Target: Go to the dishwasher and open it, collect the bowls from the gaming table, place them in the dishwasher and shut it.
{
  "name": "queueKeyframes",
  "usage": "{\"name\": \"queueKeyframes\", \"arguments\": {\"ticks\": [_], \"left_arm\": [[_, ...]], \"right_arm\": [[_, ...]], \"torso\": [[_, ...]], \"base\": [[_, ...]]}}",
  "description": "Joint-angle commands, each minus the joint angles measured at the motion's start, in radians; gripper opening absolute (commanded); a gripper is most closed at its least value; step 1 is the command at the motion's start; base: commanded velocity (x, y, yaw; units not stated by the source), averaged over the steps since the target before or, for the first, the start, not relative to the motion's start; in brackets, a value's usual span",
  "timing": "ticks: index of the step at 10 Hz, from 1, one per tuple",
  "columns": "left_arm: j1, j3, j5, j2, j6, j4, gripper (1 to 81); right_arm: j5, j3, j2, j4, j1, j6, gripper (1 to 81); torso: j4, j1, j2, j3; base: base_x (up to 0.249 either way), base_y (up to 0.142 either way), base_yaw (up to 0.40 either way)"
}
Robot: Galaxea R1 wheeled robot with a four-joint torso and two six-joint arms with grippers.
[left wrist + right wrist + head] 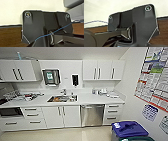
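Note:
The dishwasher (92, 115) stands under the white counter, right of the sink cabinet, its brushed steel door shut and its bar handle (92, 106) across the top. I face it from a few steps away across the pale floor. The gaming table and the bowls are out of view. Both wrist views look past the robot's dark plates at a pale wall and a strip of brown wood.
A sink (62, 98) holding dishes is set in the counter (82, 100), with clutter at its left and right ends. White drawers (111, 114) flank the dishwasher on the right. A blue-lidded bin (128, 129) stands at the near right by a wall with posters (153, 77).

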Motion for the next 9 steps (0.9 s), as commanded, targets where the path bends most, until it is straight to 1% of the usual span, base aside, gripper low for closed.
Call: {"name": "queueKeyframes", "arguments": {"ticks": [1,9], "left_arm": [[-0.057,0.008,0.046,-0.018,0.003,0.003,81.1],[-0.057,0.008,0.039,-0.018,0.001,0.003,81.1]], "right_arm": [[-0.052,0.017,-0.032,-0.003,0.056,-0.003,81.1],[-0.052,0.015,-0.035,-0.002,0.056,-0.003,81.1]], "torso": [[0.000,0.000,0.000,0.000],[0.000,0.000,0.000,0.000]], "base": [[0.140,0.000,0.000],[0.147,0.000,0.000]]}}
